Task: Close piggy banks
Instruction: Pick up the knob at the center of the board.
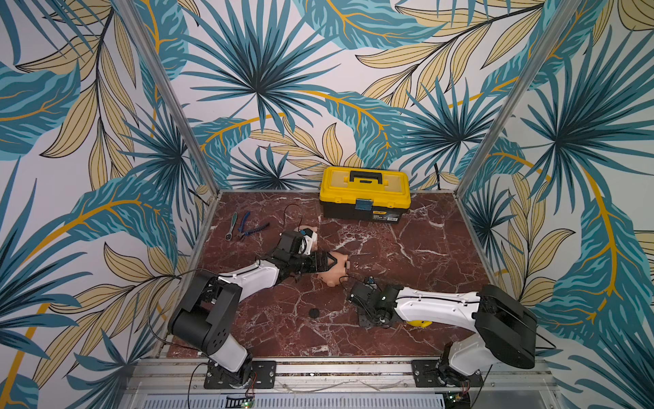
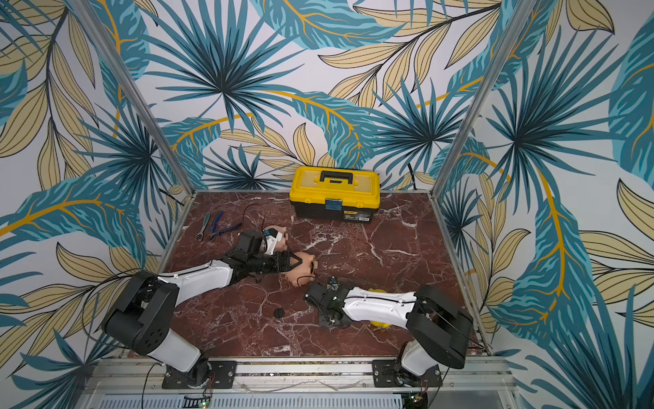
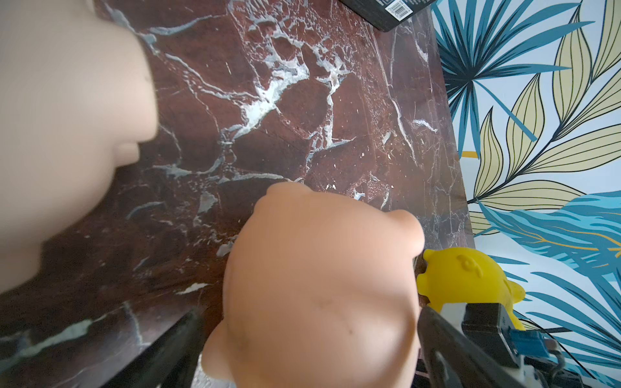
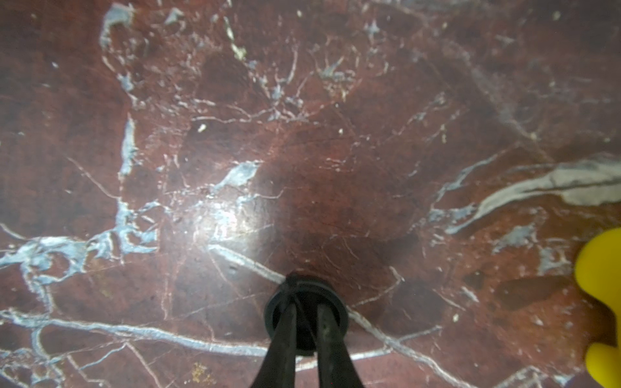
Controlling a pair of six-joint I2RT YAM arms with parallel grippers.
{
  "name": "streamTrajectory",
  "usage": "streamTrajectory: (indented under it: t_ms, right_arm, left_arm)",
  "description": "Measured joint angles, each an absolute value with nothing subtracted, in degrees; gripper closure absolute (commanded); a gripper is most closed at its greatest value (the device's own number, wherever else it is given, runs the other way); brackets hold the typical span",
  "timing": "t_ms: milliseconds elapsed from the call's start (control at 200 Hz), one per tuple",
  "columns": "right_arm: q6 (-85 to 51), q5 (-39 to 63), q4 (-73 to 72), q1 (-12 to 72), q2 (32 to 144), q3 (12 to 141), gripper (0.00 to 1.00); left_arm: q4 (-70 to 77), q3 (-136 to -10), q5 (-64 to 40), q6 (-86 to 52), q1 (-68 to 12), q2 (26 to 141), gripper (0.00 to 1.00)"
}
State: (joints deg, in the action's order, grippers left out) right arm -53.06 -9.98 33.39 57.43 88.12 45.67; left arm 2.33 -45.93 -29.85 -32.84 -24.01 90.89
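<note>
Three piggy banks are on the red marble table [image 1: 424, 255]. The peach-pink piggy bank [image 1: 336, 271] [image 3: 319, 285] lies between the two wide-apart fingers of my left gripper [image 3: 307, 319], which is open. The pale pink piggy bank [image 1: 313, 240] [image 3: 67, 117] sits just behind that wrist, partly hidden. The yellow piggy bank [image 1: 418, 323] [image 3: 470, 278] [image 4: 601, 268] is mostly hidden under my right arm. My right gripper [image 4: 304, 302] points down at the table, shut on a small black round disc [image 4: 338, 310].
A second black disc [image 1: 314, 312] lies on the table between the arms, towards the front. A yellow-and-black toolbox [image 1: 364, 193] stands at the back wall. Pliers [image 1: 249, 228] and a ratchet wrench [image 1: 231, 226] lie at the back left.
</note>
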Motion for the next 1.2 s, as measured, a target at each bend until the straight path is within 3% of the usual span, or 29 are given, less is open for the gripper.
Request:
streamTrajectory:
  t_ms: [340, 836, 1197]
  right_arm:
    - [-53.2, -9.8, 33.3, 57.4, 88.6, 46.0, 1.00]
    - [-50.8, -9.4, 26.8, 56.8, 82.7, 41.2, 1.00]
    - [-43.4, -3.7, 12.2, 47.2, 73.4, 35.6, 1.00]
  left_arm:
    - [2.3, -45.9, -29.9, -32.8, -24.0, 90.9, 0.01]
    - [-0.6, -46.4, -31.3, -31.4, -24.1, 90.9, 0.00]
    - [-18.5, -56.5, -24.6, -30.3, -24.8, 90.9, 0.00]
